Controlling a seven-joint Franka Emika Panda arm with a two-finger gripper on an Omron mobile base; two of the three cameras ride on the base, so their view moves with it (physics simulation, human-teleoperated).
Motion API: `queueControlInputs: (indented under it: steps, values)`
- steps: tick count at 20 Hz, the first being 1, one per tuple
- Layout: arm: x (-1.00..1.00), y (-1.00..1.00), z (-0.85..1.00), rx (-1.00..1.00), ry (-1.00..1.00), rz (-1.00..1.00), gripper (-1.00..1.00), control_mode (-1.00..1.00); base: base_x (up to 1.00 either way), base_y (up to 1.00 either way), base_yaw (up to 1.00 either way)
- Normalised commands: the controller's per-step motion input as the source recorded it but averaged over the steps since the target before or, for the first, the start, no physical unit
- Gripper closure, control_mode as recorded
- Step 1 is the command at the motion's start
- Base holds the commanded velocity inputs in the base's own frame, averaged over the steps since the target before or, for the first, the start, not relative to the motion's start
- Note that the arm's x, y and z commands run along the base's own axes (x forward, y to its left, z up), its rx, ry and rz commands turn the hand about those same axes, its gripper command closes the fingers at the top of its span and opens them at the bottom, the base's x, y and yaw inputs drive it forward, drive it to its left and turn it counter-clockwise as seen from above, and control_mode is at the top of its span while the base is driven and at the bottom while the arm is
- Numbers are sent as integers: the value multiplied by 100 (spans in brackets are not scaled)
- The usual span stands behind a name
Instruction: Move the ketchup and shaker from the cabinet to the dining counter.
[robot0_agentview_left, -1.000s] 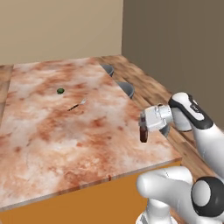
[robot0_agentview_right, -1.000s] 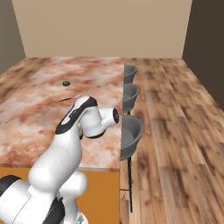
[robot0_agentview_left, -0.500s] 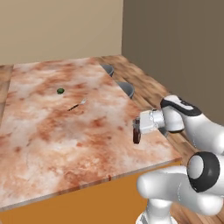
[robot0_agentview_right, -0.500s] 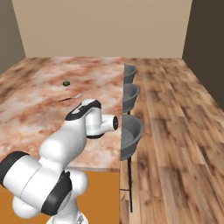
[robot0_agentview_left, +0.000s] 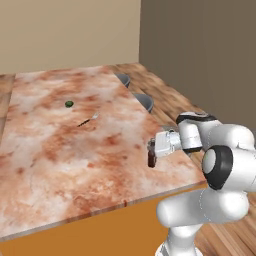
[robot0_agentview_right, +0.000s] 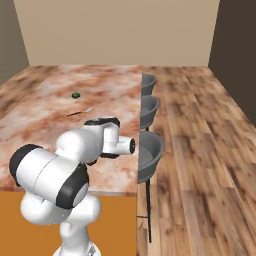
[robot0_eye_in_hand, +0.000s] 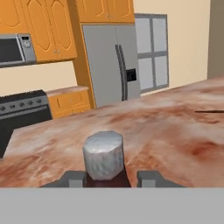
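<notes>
The ketchup (robot0_agentview_left: 151, 158), a small dark reddish-brown bottle, hangs upright between the end effector's (robot0_agentview_left: 152, 152) fingers just above the near right part of the bench (robot0_agentview_left: 60, 145). In the hand view its cap (robot0_eye_in_hand: 103, 154) looks mottled grey over a dark red body. The bench is a long red-brown and white marble slab with an orange front.

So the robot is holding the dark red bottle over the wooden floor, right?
No. The robot is holding the ketchup over the dining counter, near its edge, not over the wooden floor. The left base view shows it.
</notes>
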Motion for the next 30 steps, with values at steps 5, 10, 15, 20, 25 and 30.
queueControlInputs:
  steps: [5,10,15,20,25,30]
  values:
    - [15,4,-35,0,0,0,100,-100,0,0,0]
    - [8,9,-36,0,-2,0,100,-100,0,0,0]
    - [9,8,-36,0,-2,-1,100,-100,0,0,0]
    - [3,7,-36,0,-4,-1,100,-100,0,0,0]
    - [-8,5,-38,0,-3,0,-100,-100,0,0,0]
    - [-18,2,-31,0,-9,0,-100,-100,0,0,0]
